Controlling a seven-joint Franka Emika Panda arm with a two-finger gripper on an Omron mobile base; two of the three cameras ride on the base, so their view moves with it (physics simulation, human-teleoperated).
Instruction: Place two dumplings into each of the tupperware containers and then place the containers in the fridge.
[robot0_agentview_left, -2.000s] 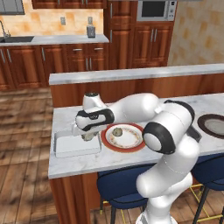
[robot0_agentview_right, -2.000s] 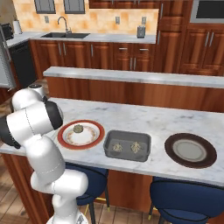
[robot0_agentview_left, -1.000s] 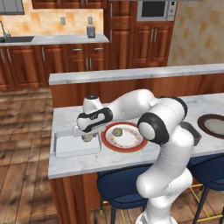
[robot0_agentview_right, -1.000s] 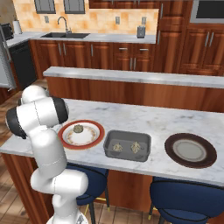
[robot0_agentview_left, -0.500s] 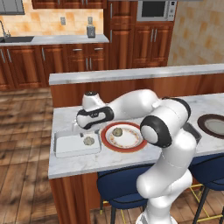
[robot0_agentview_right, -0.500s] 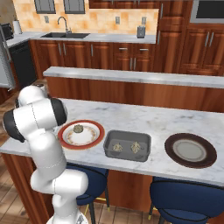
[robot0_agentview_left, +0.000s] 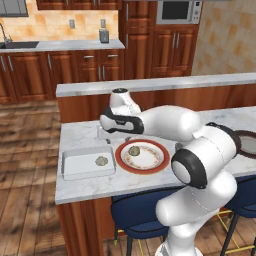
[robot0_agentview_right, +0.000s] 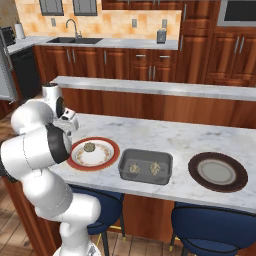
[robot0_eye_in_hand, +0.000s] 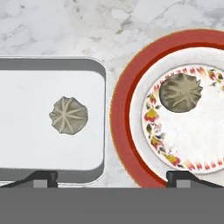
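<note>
The white tupperware container (robot0_agentview_left: 75, 166) (robot0_eye_in_hand: 26, 109) sits on the island counter's left end with one dumpling (robot0_agentview_left: 101, 161) (robot0_eye_in_hand: 68, 115) in it. Another dumpling (robot0_agentview_left: 134, 150) (robot0_agentview_right: 89, 147) (robot0_eye_in_hand: 180, 92) lies on the red-rimmed plate (robot0_agentview_left: 121, 161) (robot0_agentview_right: 112, 152) (robot0_eye_in_hand: 122, 113) beside it. The dark grey container (robot0_agentview_right: 145, 160) holds two dumplings (robot0_agentview_right: 133, 168) (robot0_agentview_right: 154, 168). My gripper (robot0_agentview_left: 117, 141) (robot0_eye_in_hand: 113, 177) hangs open and empty above the gap between white container and plate. The fridge is partly in view.
A dark brown-rimmed plate (robot0_agentview_right: 217, 171) lies at the counter's right end. A raised ledge (robot0_agentview_left: 150, 85) runs along the counter's far side. Blue stools (robot0_agentview_right: 210, 230) stand under the near edge. My white arm (robot0_agentview_left: 170, 122) reaches across over the red plate.
The jaws have opened and let the dumpling drop into the white container. The hand has then lifted and drifted slightly toward the red-rimmed plate.
</note>
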